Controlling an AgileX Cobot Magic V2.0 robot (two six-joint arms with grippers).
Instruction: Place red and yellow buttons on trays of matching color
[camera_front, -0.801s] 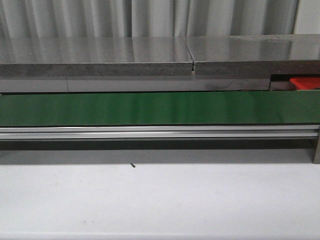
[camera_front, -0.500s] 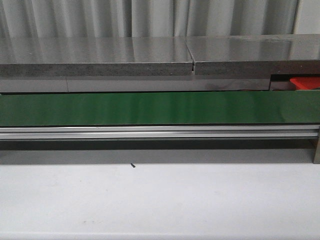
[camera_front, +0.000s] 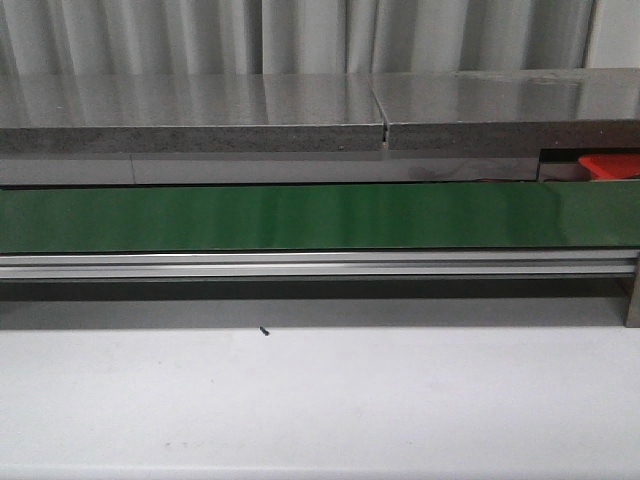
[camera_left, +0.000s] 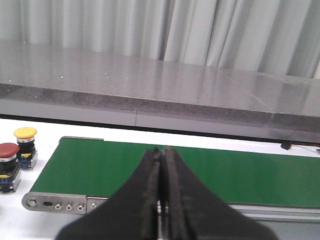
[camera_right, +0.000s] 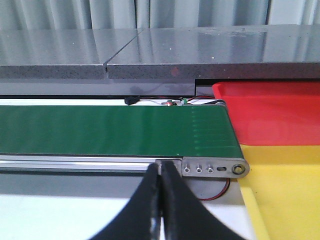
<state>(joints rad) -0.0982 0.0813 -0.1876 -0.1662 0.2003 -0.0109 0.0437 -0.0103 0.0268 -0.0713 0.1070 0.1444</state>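
- Our left gripper (camera_left: 161, 165) has its fingers pressed together with nothing between them; our right gripper (camera_right: 161, 177) is pressed together and empty too.
- Ahead of the left gripper lies the green conveyor belt (camera_left: 200, 170), bare of any button. Off the belt's end, to the side of the gripper, two buttons stand upright on white table: a red button (camera_left: 7, 152) and, just beyond it, a yellow button (camera_left: 25, 134). They stand close together; we cannot tell if they touch.
- Ahead of the right gripper the belt ends at its roller bracket (camera_right: 215, 168). Just past that end sits the red tray (camera_right: 270, 112), and nearer us the yellow tray (camera_right: 285, 185), edge against edge.
- In the front view only a corner of the red tray (camera_front: 608, 165) shows behind the belt.
- We judge nothing is placed yet: both trays look bare in the parts we see.
- To do this step well, we should spread the left fingers before nearing the red button, come down over its cap, and avoid nudging the yellow neighbour.
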